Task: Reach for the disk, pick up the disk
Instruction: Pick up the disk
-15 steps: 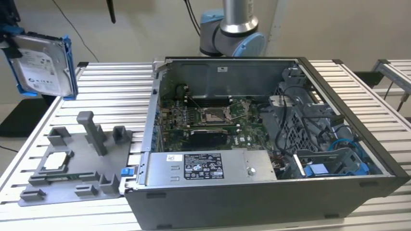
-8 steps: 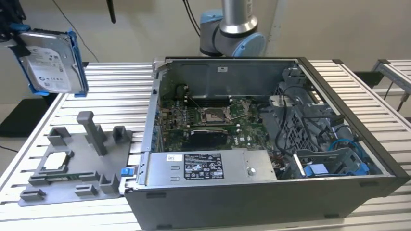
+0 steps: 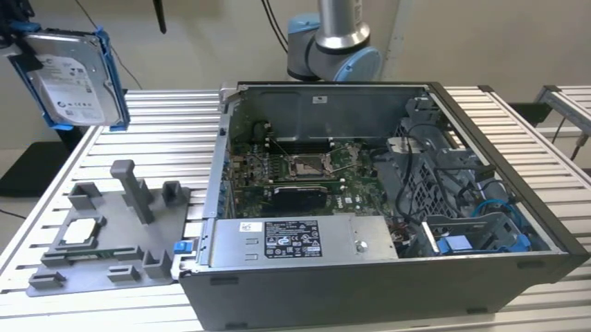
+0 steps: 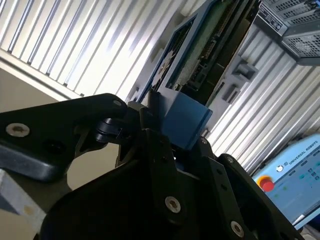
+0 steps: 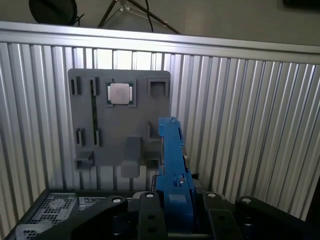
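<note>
The disk (image 3: 74, 76), a silver-grey hard drive with a white label in a blue bracket, hangs upright in the air at the exterior view's upper left, well above the slatted table (image 3: 157, 131). My gripper (image 3: 13, 43) is at its outer edge there, partly cut off by the picture's border. In the first wrist view the disk's blue bracket (image 5: 172, 155) stands edge-on between my black fingers, with my gripper (image 5: 172, 202) shut on it. In the second wrist view the blue bracket (image 4: 185, 120) sits clamped in my gripper (image 4: 167, 147).
An open computer case (image 3: 517, 228) fills the middle and the exterior view's right of the table. A grey fixture plate (image 3: 120, 256) with posts lies on the exterior view's left, below the disk, holding a small white-topped chip (image 3: 82, 230). The arm's base (image 3: 333, 48) stands behind the case.
</note>
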Tool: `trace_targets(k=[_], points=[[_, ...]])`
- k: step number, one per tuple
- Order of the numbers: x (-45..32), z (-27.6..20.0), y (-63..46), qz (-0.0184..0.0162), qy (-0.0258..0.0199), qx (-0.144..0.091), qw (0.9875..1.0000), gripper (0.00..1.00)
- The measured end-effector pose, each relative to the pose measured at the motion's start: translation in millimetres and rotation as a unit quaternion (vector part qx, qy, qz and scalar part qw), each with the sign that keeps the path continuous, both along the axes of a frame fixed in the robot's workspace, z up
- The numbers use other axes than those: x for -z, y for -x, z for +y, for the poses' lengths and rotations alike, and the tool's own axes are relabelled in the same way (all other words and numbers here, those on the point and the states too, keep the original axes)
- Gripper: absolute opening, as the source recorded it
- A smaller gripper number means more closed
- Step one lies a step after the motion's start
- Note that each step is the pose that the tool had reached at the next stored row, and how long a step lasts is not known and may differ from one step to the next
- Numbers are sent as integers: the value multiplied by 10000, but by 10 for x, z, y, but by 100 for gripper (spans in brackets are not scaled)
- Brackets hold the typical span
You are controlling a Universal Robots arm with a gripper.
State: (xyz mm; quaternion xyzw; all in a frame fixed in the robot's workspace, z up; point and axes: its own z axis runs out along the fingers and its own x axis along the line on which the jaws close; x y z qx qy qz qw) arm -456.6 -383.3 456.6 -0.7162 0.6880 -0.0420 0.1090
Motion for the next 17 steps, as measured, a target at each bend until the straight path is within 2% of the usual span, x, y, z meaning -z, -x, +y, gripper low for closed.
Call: trace_targets(k=[5,11,14,17], points=[[-104,0,5,-94,-3,-41,9999,0],[-229,0,10,-190,-9,-64,9998,0],[-302,0,13,-230,-12,-73,9997,0],[-387,0,17,-254,-16,-78,9996,0]])
